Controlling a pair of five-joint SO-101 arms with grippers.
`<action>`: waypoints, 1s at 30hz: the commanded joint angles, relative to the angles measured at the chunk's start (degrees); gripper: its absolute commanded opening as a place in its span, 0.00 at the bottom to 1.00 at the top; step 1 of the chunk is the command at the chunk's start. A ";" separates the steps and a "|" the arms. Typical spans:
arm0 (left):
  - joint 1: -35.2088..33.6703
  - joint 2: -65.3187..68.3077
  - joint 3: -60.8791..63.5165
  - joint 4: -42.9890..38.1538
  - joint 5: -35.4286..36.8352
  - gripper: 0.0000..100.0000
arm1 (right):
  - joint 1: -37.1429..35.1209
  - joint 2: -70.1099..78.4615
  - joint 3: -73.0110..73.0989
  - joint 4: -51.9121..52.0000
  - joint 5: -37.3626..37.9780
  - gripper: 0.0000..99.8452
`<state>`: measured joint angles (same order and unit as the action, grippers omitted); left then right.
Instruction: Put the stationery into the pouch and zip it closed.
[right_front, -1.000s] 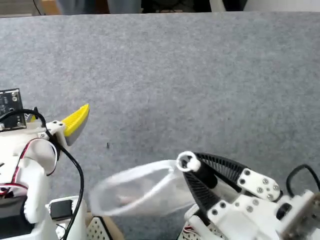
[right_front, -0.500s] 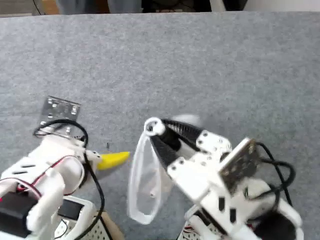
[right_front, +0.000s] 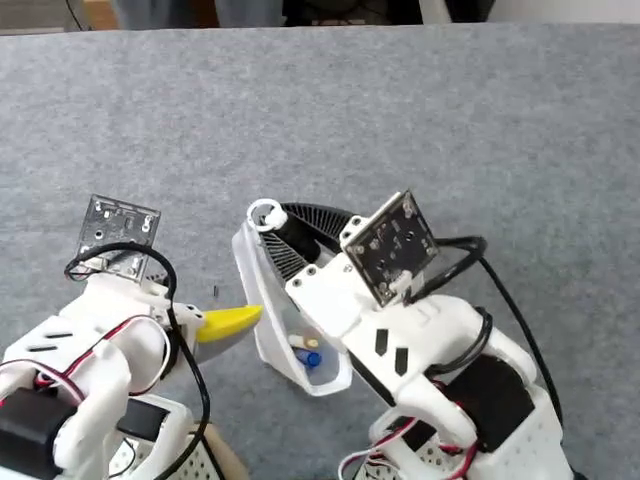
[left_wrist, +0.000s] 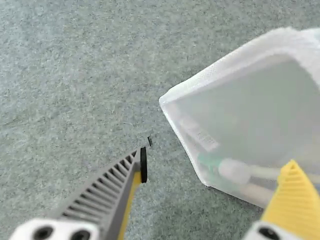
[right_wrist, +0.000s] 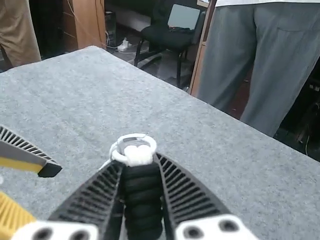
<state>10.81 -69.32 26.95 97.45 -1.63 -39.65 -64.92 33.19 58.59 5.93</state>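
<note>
The translucent white pouch (right_front: 268, 318) hangs tilted above the grey cloth, held up by its top end. My right gripper (right_front: 272, 222), with black ribbed fingers, is shut on the pouch's zip pull, whose white ring (right_wrist: 133, 145) sticks out past the fingertips (right_wrist: 134, 160). Stationery (right_front: 307, 352) lies in the pouch's low end, a white piece and a blue one. My left gripper (right_front: 236, 322) sits just left of the pouch, its yellow finger pointing at it. In the left wrist view that gripper (left_wrist: 217, 164) is open, with the pouch's (left_wrist: 250, 115) lower corner and the stationery (left_wrist: 235, 170) between its fingers.
Grey felt cloth (right_front: 450, 120) covers the whole table, with open room at the back and right. A small dark speck (right_front: 215, 291) lies near the left arm. In the right wrist view, people (right_wrist: 270, 55) stand past the table's far edge beside a chair (right_wrist: 170, 25).
The right arm swung the pouch from lying across the front to hanging farther back and left. The left arm turned its yellow finger toward the pouch.
</note>
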 joint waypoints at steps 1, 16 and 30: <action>0.31 -0.18 -0.04 -1.85 0.70 0.41 | -0.97 1.01 3.21 0.79 0.26 0.01; 8.31 0.53 -0.04 -7.47 -7.38 0.41 | -3.43 -5.23 7.16 3.16 -3.16 0.01; 12.44 -0.18 3.82 -2.20 -18.02 0.41 | -18.99 -9.01 -10.95 13.45 0.79 0.01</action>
<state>23.56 -69.32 30.99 95.25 -18.95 -54.77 -73.36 26.95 70.46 5.14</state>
